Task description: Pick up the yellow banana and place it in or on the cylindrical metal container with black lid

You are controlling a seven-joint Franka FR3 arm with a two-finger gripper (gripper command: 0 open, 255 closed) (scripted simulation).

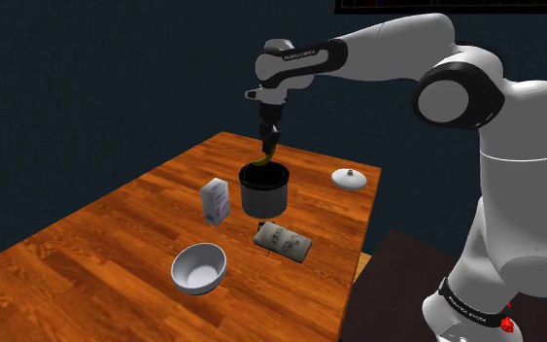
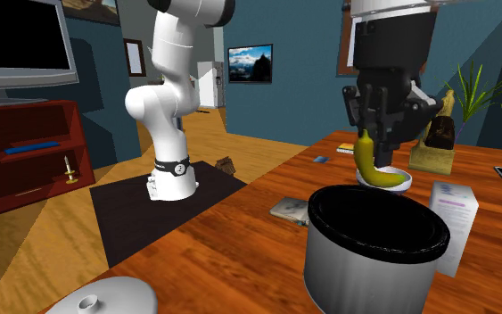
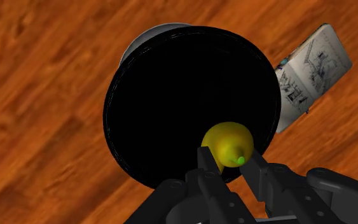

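Banana [image 2: 370, 166] over container [image 2: 374, 259] — box [image 2: 455, 217] just beside

No legible text, label or number

Banana [image 2: 371, 169] over container [image 1: 264, 201], carton [image 1: 215, 202] left of it in shoulder view, lid [image 1: 348, 179] right.

The arm [image 1: 519, 194] is glossy white rounded shells with dark grey joint discs. A black band [image 1: 305, 56] with small white lettering wraps one link, a similar ring [image 1: 470, 311] circles its base, and the tool [image 1: 268, 146] is all black.
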